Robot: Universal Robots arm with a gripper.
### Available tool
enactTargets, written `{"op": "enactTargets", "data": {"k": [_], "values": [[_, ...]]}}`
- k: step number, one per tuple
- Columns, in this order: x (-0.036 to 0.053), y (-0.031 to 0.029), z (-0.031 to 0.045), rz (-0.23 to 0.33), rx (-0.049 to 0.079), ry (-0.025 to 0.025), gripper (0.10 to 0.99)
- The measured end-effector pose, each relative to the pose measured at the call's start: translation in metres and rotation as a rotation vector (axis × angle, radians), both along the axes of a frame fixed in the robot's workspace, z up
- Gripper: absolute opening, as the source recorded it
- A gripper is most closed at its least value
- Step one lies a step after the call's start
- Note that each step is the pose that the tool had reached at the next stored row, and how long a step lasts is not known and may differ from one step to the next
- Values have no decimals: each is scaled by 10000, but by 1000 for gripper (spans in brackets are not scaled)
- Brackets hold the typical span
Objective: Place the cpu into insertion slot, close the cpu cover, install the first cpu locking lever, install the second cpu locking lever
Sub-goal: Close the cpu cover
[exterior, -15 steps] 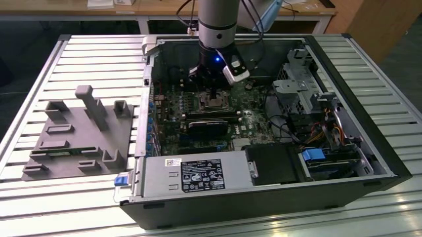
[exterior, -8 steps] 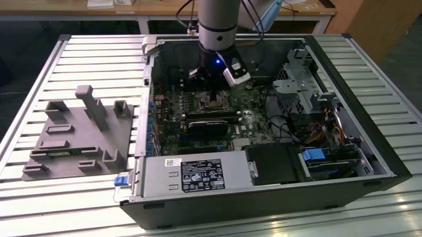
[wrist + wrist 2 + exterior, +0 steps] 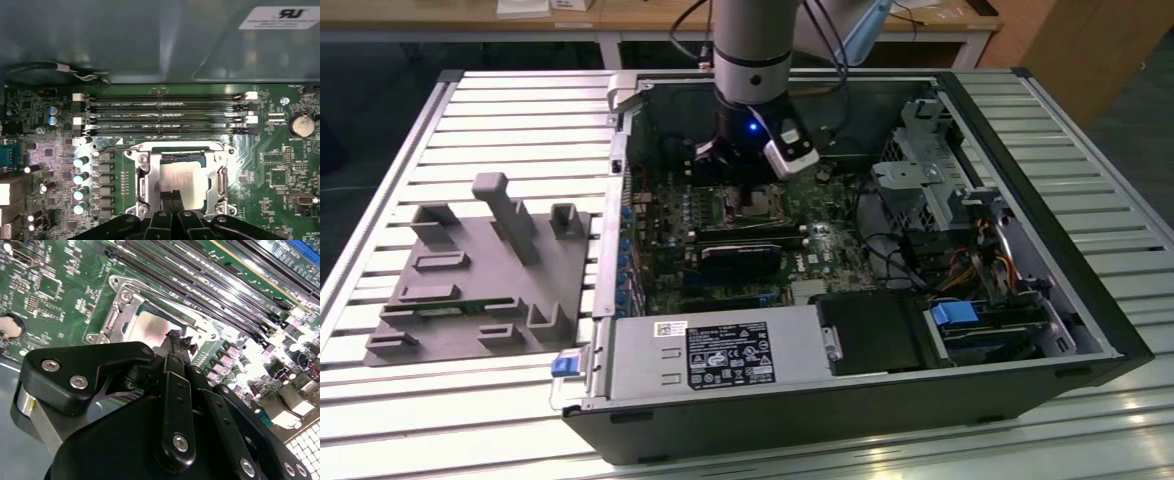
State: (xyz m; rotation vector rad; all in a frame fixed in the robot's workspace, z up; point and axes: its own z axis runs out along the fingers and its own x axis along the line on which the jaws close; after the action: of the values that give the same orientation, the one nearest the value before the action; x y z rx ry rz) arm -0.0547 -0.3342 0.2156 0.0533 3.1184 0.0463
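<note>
Gripper (image 3: 172, 194) pinched over cpu (image 3: 186, 175), cpu cover (image 3: 141, 172) down, white label (image 3: 286, 16) on case

We see a computer case (image 3: 827, 435) lying open on a table (image 3: 520, 110). A rack (image 3: 467, 290) lies beside it, on the exterior view's left. Inside the case, the cpu (image 3: 182, 180) sits in the insertion slot (image 3: 141, 177). The memory slots (image 3: 165, 112) lie just beside it. The gripper (image 3: 172, 200) hangs over the cpu.
</note>
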Motion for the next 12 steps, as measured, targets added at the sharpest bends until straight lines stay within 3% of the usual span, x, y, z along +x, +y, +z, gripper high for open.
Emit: {"op": "enactTargets", "data": {"k": [7, 12], "values": [[-83, -1, -27, 0, 33, 2, 102], [-97, -1, -52, -1, 287, 1, 102]]}}
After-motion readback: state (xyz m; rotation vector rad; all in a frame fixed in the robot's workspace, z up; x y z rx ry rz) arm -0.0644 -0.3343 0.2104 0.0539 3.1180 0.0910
